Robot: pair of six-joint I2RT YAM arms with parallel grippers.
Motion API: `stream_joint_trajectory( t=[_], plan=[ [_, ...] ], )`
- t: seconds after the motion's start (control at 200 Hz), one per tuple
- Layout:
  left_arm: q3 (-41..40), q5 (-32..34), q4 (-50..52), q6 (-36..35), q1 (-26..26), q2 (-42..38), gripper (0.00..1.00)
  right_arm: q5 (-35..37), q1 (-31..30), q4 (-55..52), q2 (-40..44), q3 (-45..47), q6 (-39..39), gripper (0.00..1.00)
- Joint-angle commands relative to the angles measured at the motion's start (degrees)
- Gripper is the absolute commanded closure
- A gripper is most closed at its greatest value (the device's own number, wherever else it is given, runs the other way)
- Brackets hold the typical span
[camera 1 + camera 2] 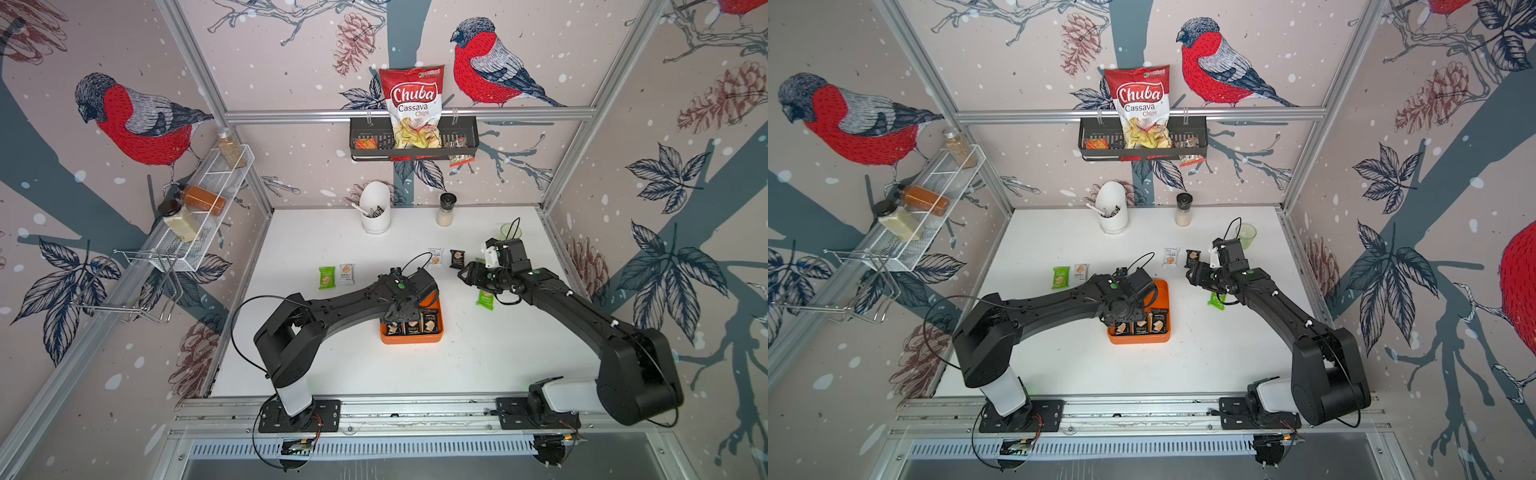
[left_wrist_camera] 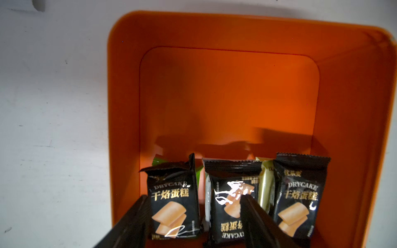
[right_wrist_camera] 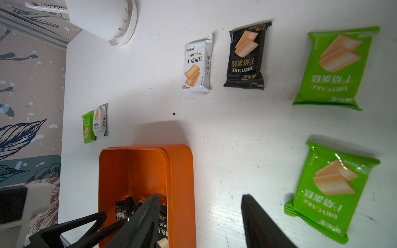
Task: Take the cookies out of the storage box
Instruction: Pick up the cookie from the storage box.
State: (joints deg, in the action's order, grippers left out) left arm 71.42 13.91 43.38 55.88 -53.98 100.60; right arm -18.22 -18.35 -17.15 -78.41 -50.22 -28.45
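The orange storage box (image 1: 411,337) (image 1: 1138,337) sits mid-table. Three black cookies packets (image 1: 411,326) stand along its near wall, with green (image 2: 158,161) and cream (image 2: 266,186) ones behind them. My left gripper (image 2: 194,199) (image 1: 397,318) reaches down into the box, open; its fingers straddle the left black packet (image 2: 174,204) without squeezing it. My right gripper (image 3: 200,197) (image 1: 463,274) hovers open and empty above the table, beside the box wall (image 3: 180,182). On the table lie loose packets: green (image 1: 326,277), white (image 1: 346,274), white (image 1: 435,257), black (image 1: 457,258), green (image 1: 485,299), green.
A white utensil holder (image 1: 375,208), a spice jar (image 1: 446,210) and a green cup (image 1: 510,230) stand at the back of the table. A black wall basket (image 1: 465,141) holds the Chuba bag. A white wire rack (image 1: 208,195) hangs on the left wall.
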Motion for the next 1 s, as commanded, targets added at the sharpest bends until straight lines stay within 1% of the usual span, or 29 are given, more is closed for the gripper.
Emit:
stream_joint_trajectory(
  t=[0.0,0.105,0.325,0.72,0.86,0.99],
  plan=[
    [1.6,1.3,4.1,0.9,-1.0,1.9,0.3,-0.8,0.5,-0.1,0.1,0.0,1.2,0.34],
    [1.9,1.4,5.0,2.4,-1.8,3.0,0.3,-1.1,0.9,0.2,0.2,0.3,1.4,0.34],
    [0.7,1.4,5.5,4.1,-1.9,2.7,0.29,-1.8,1.8,0.5,0.5,1.3,1.8,0.34],
    [-1.6,1.0,3.4,3.9,-1.5,5.0,0.28,-3.0,3.1,0.9,0.5,1.5,1.8,0.34],
    [-3.0,0.6,1.3,3.8,-1.2,4.6,0.33,-3.3,3.4,0.7,0.2,1.4,1.8,0.34],
    [-3.6,0.1,0.4,3.7,-1.2,4.2,0.43,-3.2,3.4,0.5,0.5,1.3,1.7,0.34]
  ],
)
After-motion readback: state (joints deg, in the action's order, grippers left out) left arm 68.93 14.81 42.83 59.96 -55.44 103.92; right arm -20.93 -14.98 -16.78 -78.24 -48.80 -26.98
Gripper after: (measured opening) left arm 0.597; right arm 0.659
